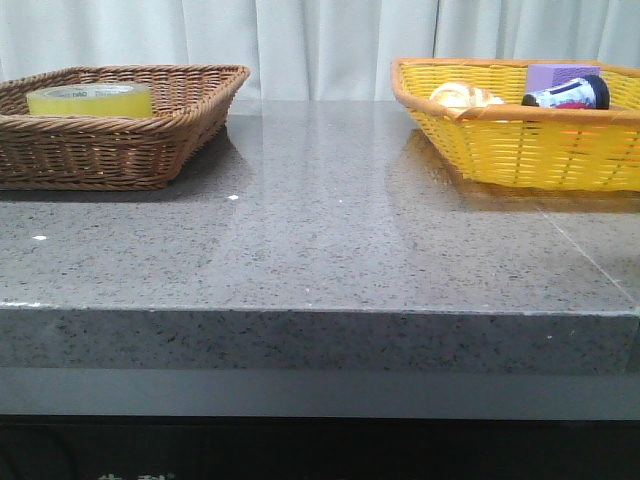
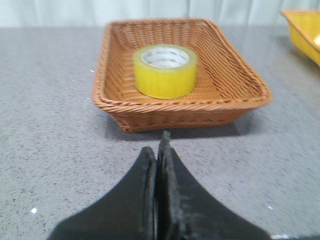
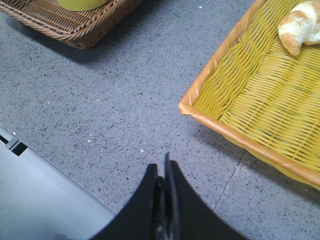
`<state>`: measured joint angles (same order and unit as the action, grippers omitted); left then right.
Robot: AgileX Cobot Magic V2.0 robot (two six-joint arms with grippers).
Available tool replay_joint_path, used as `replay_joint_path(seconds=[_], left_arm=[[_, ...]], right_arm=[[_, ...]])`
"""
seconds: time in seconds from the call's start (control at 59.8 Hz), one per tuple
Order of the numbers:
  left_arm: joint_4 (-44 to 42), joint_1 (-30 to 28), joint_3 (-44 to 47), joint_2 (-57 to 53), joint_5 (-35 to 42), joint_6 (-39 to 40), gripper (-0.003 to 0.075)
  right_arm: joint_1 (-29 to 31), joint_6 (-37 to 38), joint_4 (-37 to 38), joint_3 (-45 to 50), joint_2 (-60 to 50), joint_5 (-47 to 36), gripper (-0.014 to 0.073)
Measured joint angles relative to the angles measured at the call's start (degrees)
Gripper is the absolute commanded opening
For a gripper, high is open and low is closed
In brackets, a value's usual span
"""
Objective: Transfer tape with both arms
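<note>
The yellow tape roll (image 1: 90, 98) lies flat in the brown wicker basket (image 1: 150, 125) at the back left of the table; the left wrist view shows it (image 2: 165, 71) with its white core and green lettering, in that basket (image 2: 125, 100). My left gripper (image 2: 159, 145) is shut and empty, over the table in front of the basket. My right gripper (image 3: 162, 167) is shut and empty, over bare table near the corner of the yellow basket (image 3: 240, 140). A sliver of the tape (image 3: 82, 4) shows in the right wrist view. Neither arm shows in the front view.
The yellow wicker basket (image 1: 520, 150) at the back right holds a bread roll (image 1: 465, 96), a purple block (image 1: 562, 76) and a black-capped tube (image 1: 570, 95). The grey stone table (image 1: 320, 230) ends at a front edge; white curtains hang behind.
</note>
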<state>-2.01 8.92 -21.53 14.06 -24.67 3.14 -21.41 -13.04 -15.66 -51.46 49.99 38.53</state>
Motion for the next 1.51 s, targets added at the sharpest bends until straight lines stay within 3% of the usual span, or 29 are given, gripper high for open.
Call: replay_joint_path(seconds=[0.268, 0.485, 1.506], left_arm=[[6.0, -4.4, 18.4, -11.6, 15.3, 0.1, -0.0020], [6.5, -4.4, 22.1, -14.4, 22.5, 0.1, -0.0020], [6.7, -4.4, 22.1, -14.4, 22.9, 0.1, -0.0020]], right_arm=[[0.0, 0.0, 0.0, 0.0, 0.0, 0.0, -0.0069], [0.0, 0.0, 0.0, 0.0, 0.0, 0.0, -0.0069], [0.2, 0.1, 0.1, 0.1, -0.3, 0.0, -0.0069]])
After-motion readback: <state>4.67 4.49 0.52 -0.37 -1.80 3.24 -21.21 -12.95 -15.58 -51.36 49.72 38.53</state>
